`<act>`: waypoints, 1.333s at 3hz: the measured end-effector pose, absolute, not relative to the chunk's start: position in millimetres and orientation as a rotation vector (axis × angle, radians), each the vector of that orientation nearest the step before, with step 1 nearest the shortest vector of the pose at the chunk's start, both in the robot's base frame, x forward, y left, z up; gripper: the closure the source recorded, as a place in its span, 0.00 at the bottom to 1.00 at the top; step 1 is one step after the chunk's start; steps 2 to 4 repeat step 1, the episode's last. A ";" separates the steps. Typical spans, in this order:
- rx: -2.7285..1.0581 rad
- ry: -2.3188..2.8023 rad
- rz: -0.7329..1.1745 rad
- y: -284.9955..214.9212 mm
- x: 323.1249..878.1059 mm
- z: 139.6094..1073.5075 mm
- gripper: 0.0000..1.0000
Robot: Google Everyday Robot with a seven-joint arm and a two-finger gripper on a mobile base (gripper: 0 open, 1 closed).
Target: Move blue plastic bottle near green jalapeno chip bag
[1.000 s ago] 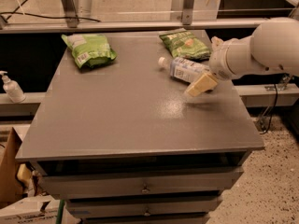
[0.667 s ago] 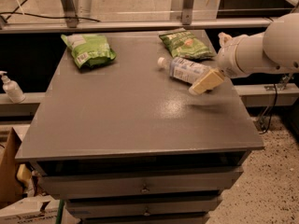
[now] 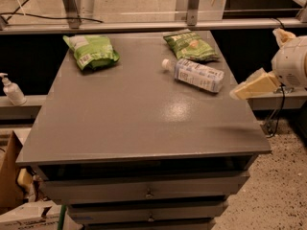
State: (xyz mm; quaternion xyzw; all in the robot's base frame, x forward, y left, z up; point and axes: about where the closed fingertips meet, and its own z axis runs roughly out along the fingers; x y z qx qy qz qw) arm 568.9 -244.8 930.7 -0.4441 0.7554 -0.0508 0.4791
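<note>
The blue plastic bottle (image 3: 197,75) lies on its side on the grey table (image 3: 134,123), at the far right, with its white cap pointing left. Just behind it, about touching, lies the olive-green jalapeno chip bag (image 3: 191,44). My gripper (image 3: 256,63) hangs off the table's right edge, to the right of the bottle and apart from it. It is open and empty, with one cream finger (image 3: 254,85) pointing toward the table.
A brighter lime-green bag (image 3: 91,51) lies at the table's far left. A small white pump bottle (image 3: 12,91) stands on a ledge to the left. A cardboard box (image 3: 9,176) is on the floor at lower left. Drawers (image 3: 148,193) sit under the tabletop.
My gripper has left the bottle and drawn back to the right, off the table's edge. The bottle stays lying beside the olive-green chip bag.
</note>
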 end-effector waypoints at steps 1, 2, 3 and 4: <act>-1.067 1.846 -0.126 -252.0 563.8 933.3 0.00; -1.067 1.846 -0.126 -252.0 563.8 933.3 0.00; -1.067 1.846 -0.126 -252.0 563.8 933.3 0.00; -1.067 1.846 -0.126 -252.0 563.8 933.3 0.00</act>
